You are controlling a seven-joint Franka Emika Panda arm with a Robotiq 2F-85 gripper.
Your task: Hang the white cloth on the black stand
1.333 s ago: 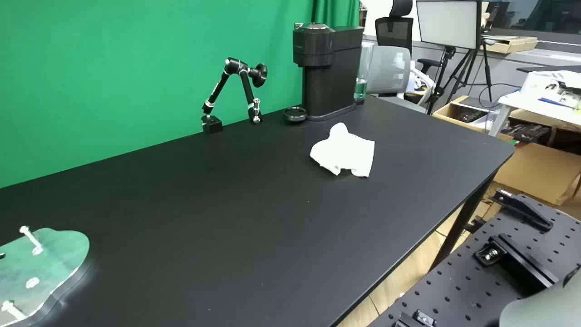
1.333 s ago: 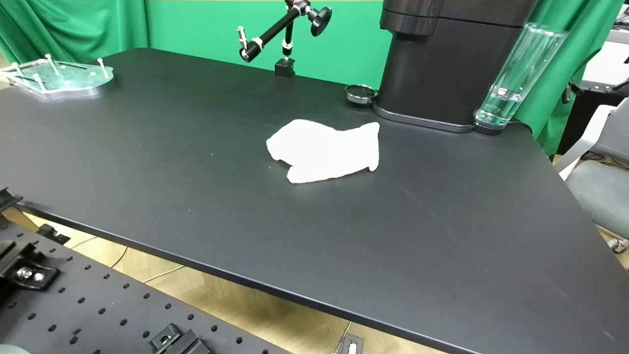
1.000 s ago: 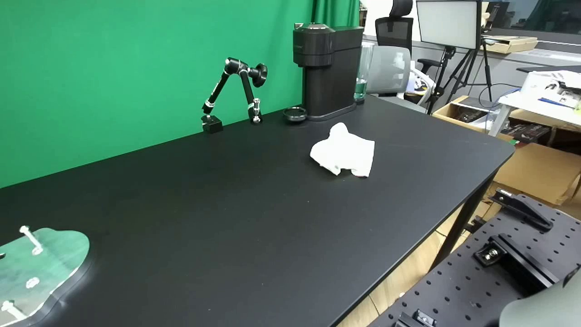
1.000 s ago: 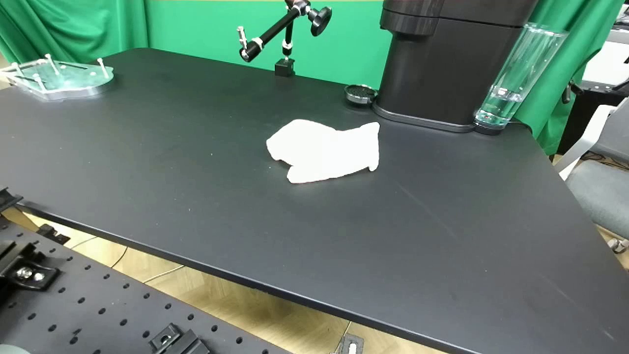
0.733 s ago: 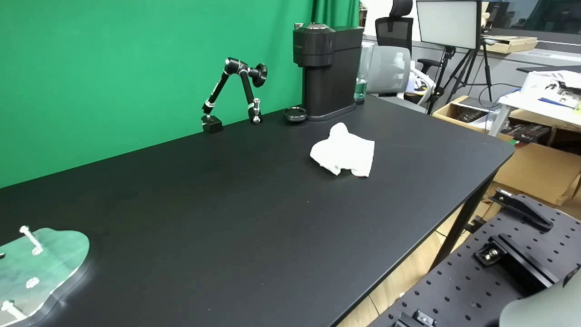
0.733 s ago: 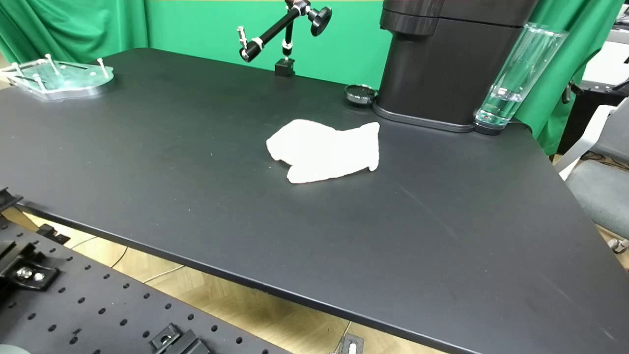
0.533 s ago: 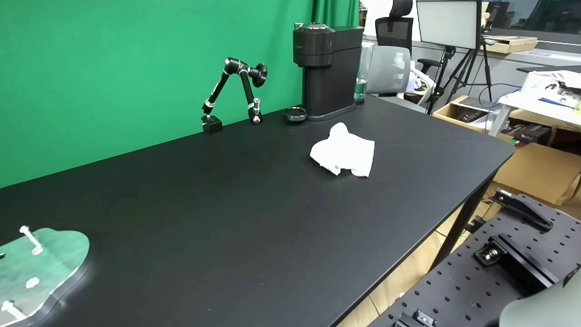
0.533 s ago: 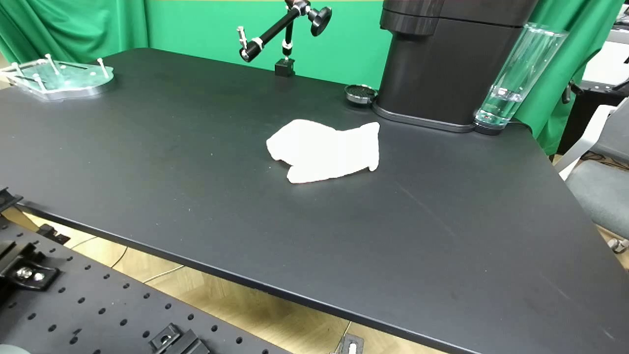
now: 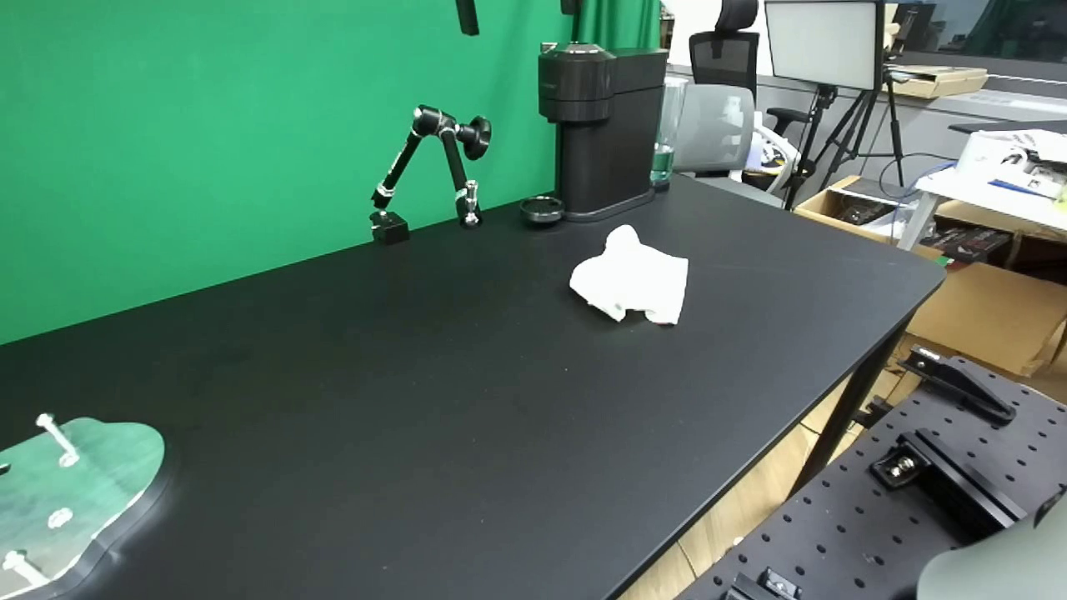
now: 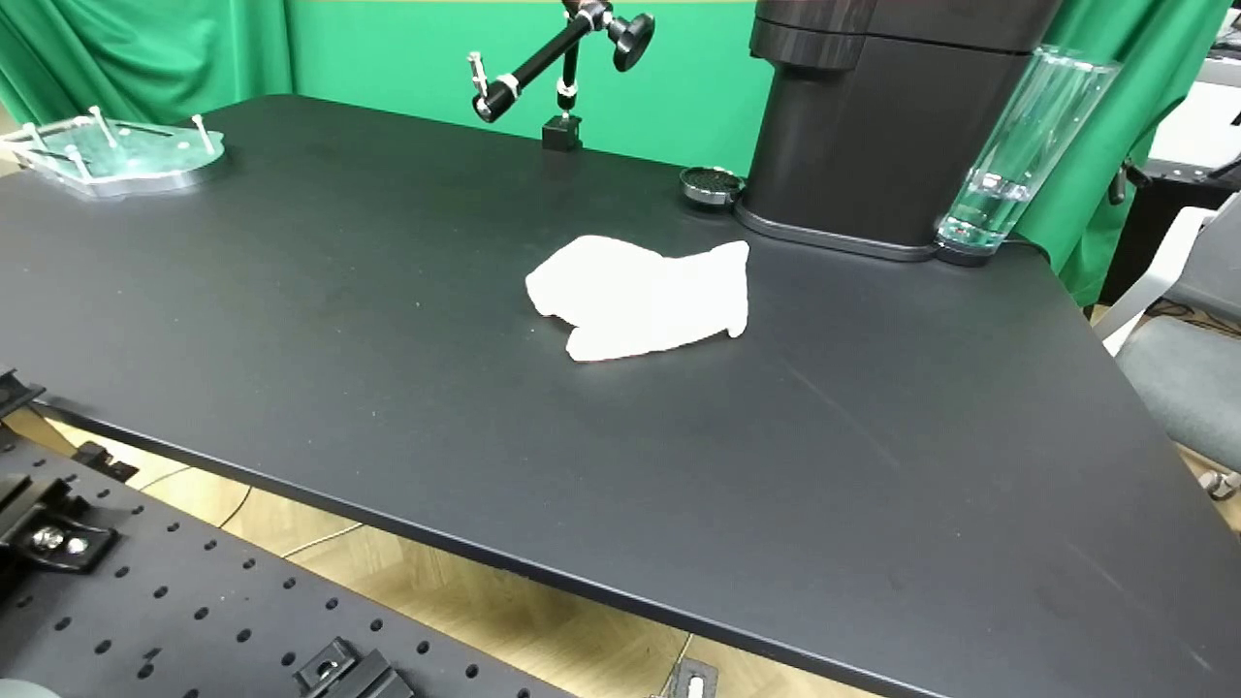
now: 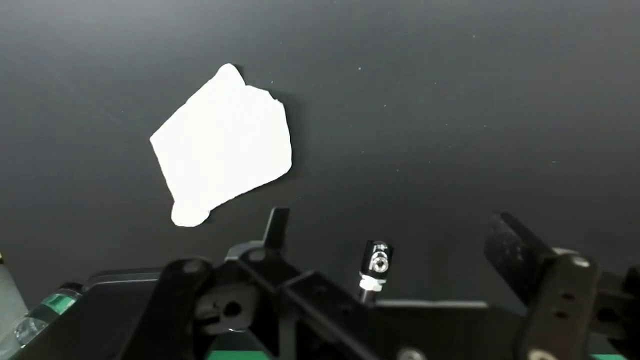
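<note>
One white cloth (image 9: 633, 279) is laid, rumpled, on the single bench (image 10: 388, 417), before the one black coffee machine (image 9: 608, 133), and is seen apart from the one black stand (image 10: 543, 58). The stand is placed at the bench's rear edge, left of the coffee machine in both exterior views. One clear tank (image 10: 1028, 147) is set against the coffee machine's right side, one round dish (image 10: 713, 184) just beside its left foot. Well left of the coffee machine lies one clear plate (image 9: 108, 467); four pegs (image 10: 104, 128) are counted on it in an exterior view, and two pegs (image 9: 57, 439) where the plate is cropped. In the wrist view the claw (image 11: 390, 215) is shown released, its two fingers parted wide; only the stand's end is seen there. Two fingertips (image 9: 468, 17) are caught in an exterior view, above the coffee machine's level. One pale panel (image 9: 825, 46) right of the coffee machine is shown in that view alone.
</note>
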